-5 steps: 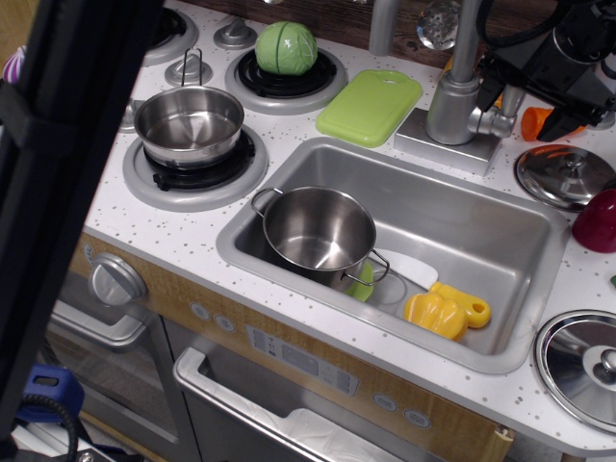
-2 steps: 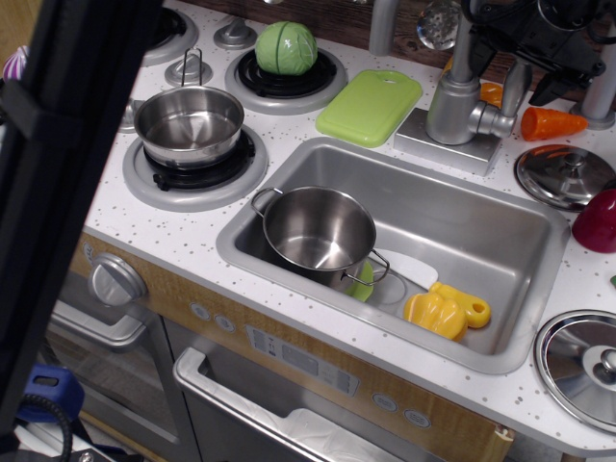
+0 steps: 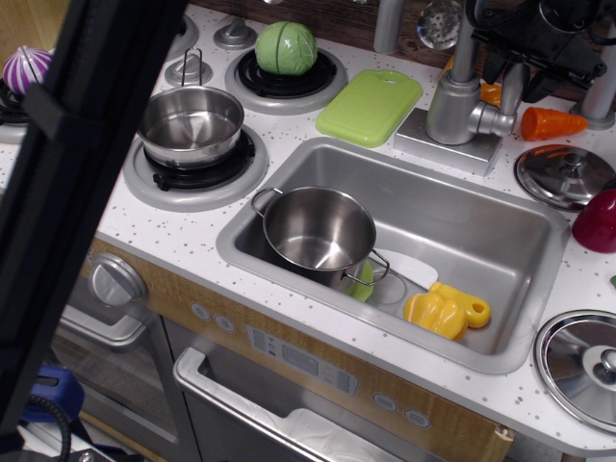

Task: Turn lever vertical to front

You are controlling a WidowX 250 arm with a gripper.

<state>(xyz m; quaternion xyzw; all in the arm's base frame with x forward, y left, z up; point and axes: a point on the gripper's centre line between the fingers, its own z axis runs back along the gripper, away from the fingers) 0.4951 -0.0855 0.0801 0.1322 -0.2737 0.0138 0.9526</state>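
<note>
The lever is a slim silver bar standing upright on the stubby side cylinder of the tap body, behind the sink's back right rim. My black gripper hangs at the top right, right over the lever's upper end. Dark fingers show on either side of the lever's tip. I cannot tell whether they touch it or how far apart they stand. The tall spout pipe rises just left of the gripper.
The sink holds a steel pot and a yellow toy. An orange carrot, a pot lid and a red cup lie right of the tap. A green board lies left. A black arm part blocks the left.
The gripper rose from low at the right of the lever to above its tip, uncovering the upright lever. The black arm part at the left shifted slightly.
</note>
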